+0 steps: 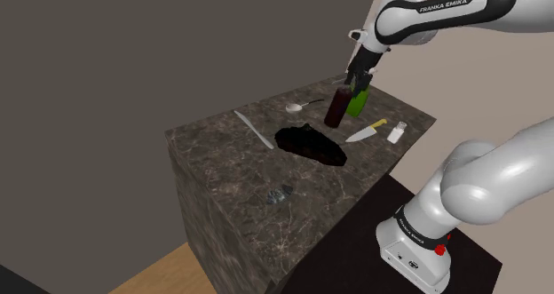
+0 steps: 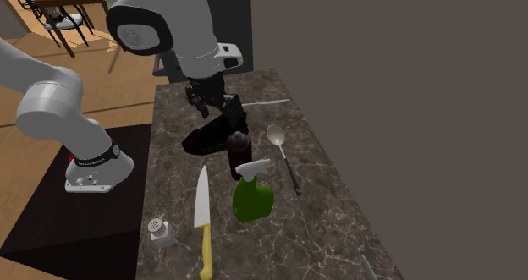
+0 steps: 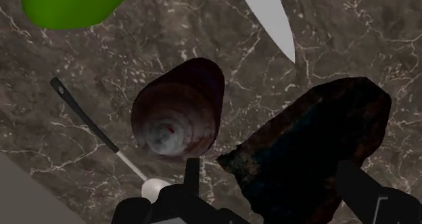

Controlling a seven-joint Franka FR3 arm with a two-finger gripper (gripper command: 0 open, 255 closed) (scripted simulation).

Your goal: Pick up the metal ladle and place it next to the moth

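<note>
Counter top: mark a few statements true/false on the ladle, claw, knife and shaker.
1. The silver ladle with a black handle lies on the dark marble counter, unheld. True.
2. The black claw is shut on the dark red bottle. False: it is open and hovers over the bottle, holding nothing.
3. The yellow-handled knife lies beside the green spray bottle. True.
4. The small white shaker stands on the floor. False: it stands on the counter, near the knife's handle.
</note>
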